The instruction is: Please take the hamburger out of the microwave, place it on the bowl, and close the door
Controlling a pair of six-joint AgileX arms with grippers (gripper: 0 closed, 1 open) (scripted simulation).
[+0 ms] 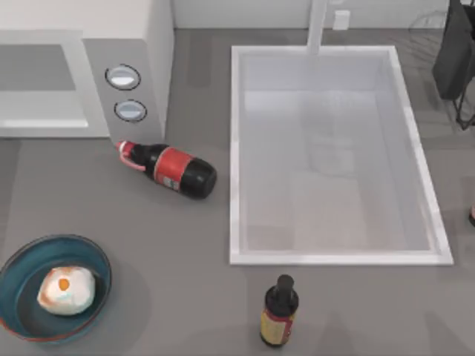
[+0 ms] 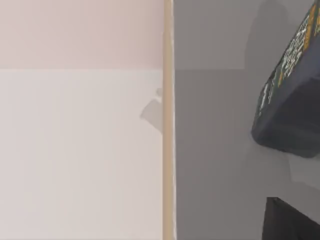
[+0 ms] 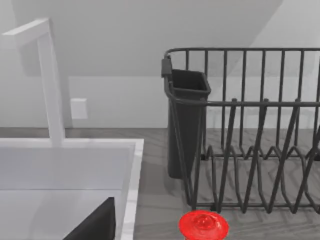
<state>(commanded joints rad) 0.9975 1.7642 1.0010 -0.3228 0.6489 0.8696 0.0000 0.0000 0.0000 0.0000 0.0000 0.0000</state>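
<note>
The hamburger [image 1: 67, 290], a pale lump with an orange spot, lies inside the teal bowl [image 1: 16, 276] at the table's front left. The microwave [image 1: 133, 30] stands at the back left. Its door [image 1: 41, 111] is still open, swung out to the left beyond the top view. Both arms are off the table area seen from above. A dark part of my left gripper [image 2: 290, 222] shows at the edge of the left wrist view, beside a white surface. A dark part of my right gripper [image 3: 95, 225] shows over the sink's corner in the right wrist view.
A cola bottle [image 1: 172, 170] lies in front of the microwave. A white sink [image 1: 236, 148] with a tap [image 1: 318, 26] fills the middle right. A dark sauce bottle [image 1: 280, 310] stands at the front. A black dish rack [image 3: 250, 130] and a red cap [image 3: 203, 225] are far right.
</note>
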